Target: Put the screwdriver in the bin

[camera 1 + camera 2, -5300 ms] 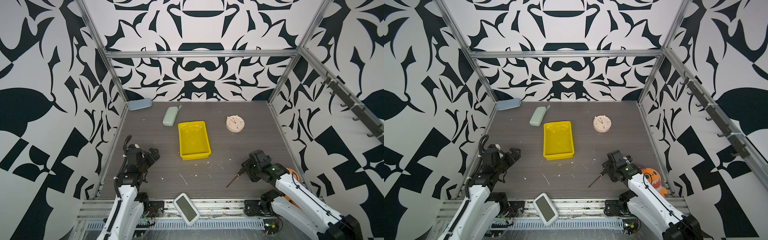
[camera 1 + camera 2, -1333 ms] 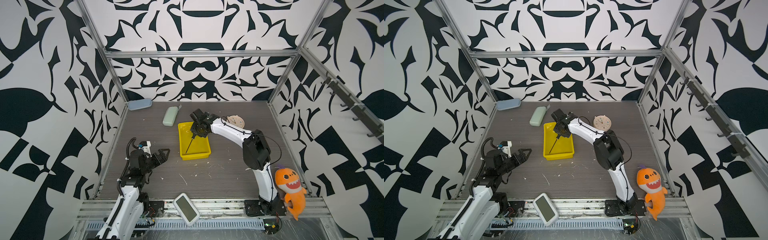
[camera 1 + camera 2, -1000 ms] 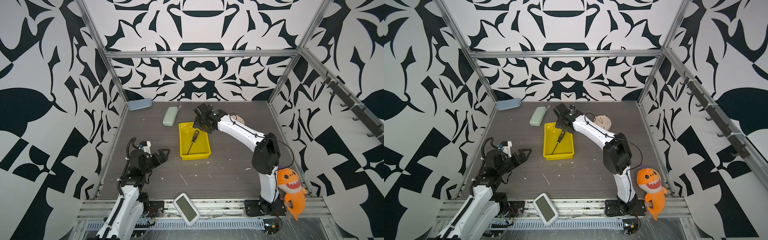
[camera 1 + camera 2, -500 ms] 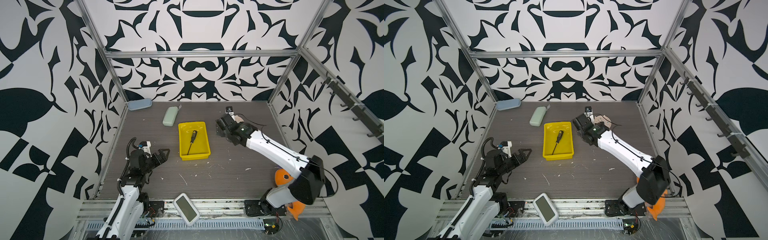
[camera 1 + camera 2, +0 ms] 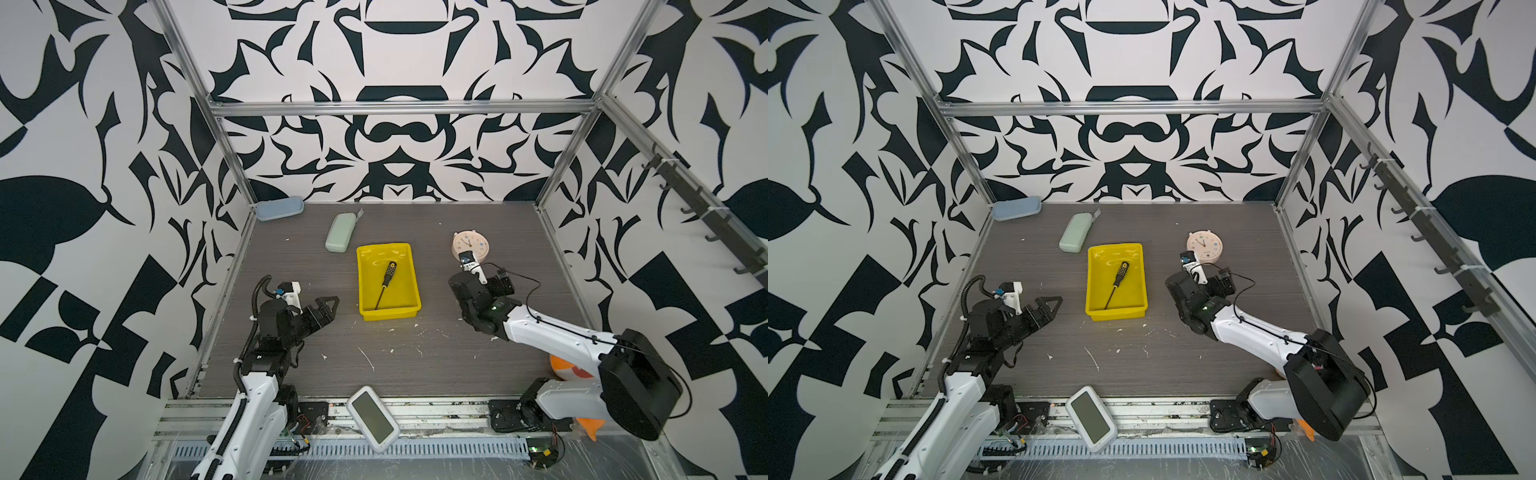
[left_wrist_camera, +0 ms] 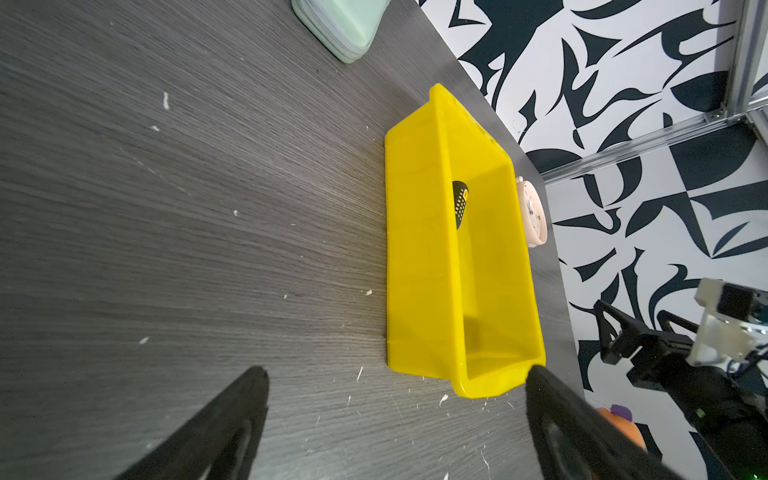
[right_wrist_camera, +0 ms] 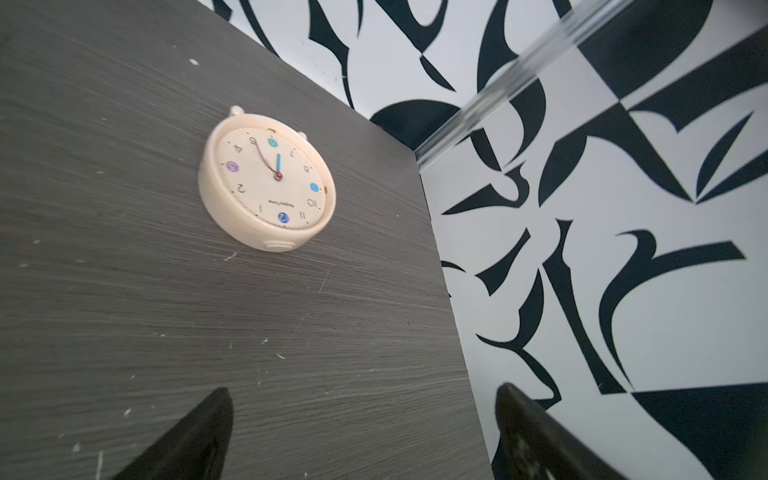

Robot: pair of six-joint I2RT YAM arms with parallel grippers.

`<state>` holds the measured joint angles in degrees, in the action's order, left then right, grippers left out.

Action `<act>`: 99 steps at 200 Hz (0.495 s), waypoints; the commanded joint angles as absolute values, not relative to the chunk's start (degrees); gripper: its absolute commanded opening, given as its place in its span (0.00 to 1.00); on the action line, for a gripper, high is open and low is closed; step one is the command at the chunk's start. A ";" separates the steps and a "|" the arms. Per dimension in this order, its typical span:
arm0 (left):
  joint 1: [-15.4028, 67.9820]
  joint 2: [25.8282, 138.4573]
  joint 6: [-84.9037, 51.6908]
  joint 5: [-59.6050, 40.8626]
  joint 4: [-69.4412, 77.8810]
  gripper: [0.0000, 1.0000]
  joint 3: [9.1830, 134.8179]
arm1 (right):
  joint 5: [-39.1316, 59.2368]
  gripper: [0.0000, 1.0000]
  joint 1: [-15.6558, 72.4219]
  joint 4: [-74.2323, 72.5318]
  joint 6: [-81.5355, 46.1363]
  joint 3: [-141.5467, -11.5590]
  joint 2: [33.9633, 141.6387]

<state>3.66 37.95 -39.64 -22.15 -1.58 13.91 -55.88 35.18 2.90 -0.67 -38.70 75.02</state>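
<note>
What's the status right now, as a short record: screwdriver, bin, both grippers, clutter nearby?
screwdriver: lying flat inside the bin, handle toward the back wall
bin: upright, mid-table, between the arms
left gripper: fingers open, empty, short of the bin
right gripper: fingers open, empty, facing the alarm clock
pale green case: behind the bin, apart from it
task: looks done

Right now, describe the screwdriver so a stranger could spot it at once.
On the grey table, find the yellow bin at centre. Inside lies the screwdriver, slanted. It alone is slim and black, with yellow marks on its handle.
</note>
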 commanded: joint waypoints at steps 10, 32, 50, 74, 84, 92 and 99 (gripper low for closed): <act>3.78 38.42 -39.97 -22.57 -1.95 0.99 13.62 | -50.48 1.00 26.06 -0.58 -6.20 -38.68 73.58; 3.82 39.16 -39.89 -22.62 -1.80 0.99 13.80 | -41.41 1.00 21.11 -13.05 -2.02 -32.42 69.94; 3.78 39.34 -40.03 -23.13 -1.74 0.99 13.79 | -35.04 1.00 19.63 -30.00 5.78 -23.92 68.05; 3.83 38.85 -40.16 -21.78 -1.72 0.99 13.71 | -33.51 1.00 18.90 -32.71 5.49 -22.55 69.81; 3.81 39.06 -39.99 -22.18 -1.59 0.99 13.71 | -34.16 1.00 18.69 -34.60 3.05 -21.94 71.00; 3.86 39.36 -39.98 -22.58 -1.58 0.99 13.75 | -34.05 1.00 18.72 -35.08 2.42 -21.80 71.79; 3.80 39.65 -40.07 -22.66 -1.53 0.99 13.79 | -34.10 1.00 18.72 -35.03 1.50 -21.75 72.14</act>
